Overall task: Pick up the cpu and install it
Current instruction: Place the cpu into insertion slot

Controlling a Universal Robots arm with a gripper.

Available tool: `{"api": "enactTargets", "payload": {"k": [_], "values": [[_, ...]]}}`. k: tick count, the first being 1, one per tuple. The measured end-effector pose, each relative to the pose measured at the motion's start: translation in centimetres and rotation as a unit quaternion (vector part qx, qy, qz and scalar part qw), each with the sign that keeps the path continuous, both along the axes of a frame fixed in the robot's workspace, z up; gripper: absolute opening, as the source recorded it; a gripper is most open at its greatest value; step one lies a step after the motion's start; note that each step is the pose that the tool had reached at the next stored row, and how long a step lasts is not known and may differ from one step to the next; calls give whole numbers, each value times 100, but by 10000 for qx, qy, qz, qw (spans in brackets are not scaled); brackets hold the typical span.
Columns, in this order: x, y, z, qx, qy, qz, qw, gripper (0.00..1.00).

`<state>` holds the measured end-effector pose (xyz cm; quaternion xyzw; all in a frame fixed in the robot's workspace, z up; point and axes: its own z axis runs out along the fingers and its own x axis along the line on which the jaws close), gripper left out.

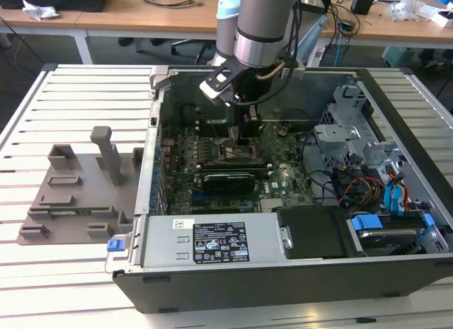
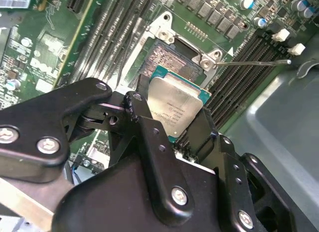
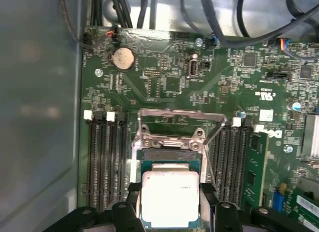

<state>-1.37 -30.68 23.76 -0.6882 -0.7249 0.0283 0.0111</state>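
The cpu [image 2: 175, 105] is a small square chip with a silvery top and a green rim. My gripper [image 2: 172, 116] is shut on it, one black finger [image 2: 138, 108] on each side. In the first wrist view the cpu [image 3: 170, 198] hangs between the fingers [image 3: 130, 193] just over the open socket [image 3: 169, 153], whose metal frame [image 3: 177, 123] is flipped up. I cannot tell whether the chip touches the socket. In the exterior view the gripper [image 1: 248, 136] reaches down into the open computer case over the motherboard [image 1: 283, 177].
Memory slots [image 3: 104, 157] run along both sides of the socket, and a thin metal lever [image 2: 254, 62] sticks out beside it. A long black card [image 1: 228, 180], the power supply [image 1: 212, 240] and drive bays [image 1: 382, 187] fill the case. A grey fixture [image 1: 78, 180] lies outside.
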Motion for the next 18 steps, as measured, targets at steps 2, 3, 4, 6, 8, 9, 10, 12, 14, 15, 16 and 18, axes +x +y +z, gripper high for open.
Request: {"api": "enactTargets", "payload": {"k": [2, 3, 4, 6, 8, 9, 10, 12, 14, 15, 16, 18], "values": [[2, 4, -10, 0, 0, 0, 10000, 55], [2, 4, -16, 0, 0, -1, 10000, 55], [2, 4, -23, 0, 0, -2, 10000, 55], [3, 4, -32, 0, 0, -2, 10000, 55], [3, 4, -41, 0, 0, -2, 10000, 55], [4, 4, -48, 0, 0, -3, 10000, 55], [4, 4, -54, 0, 0, -3, 10000, 55], [4, 4, -64, 0, 0, -3, 10000, 55], [4, 4, -76, 1, 0, -4, 10000, 55], [4, 4, -80, 0, 0, -4, 10000, 55], [4, 4, -84, 0, 0, -4, 10000, 55], [5, 4, -103, 0, 0, -6, 10000, 55]]}}
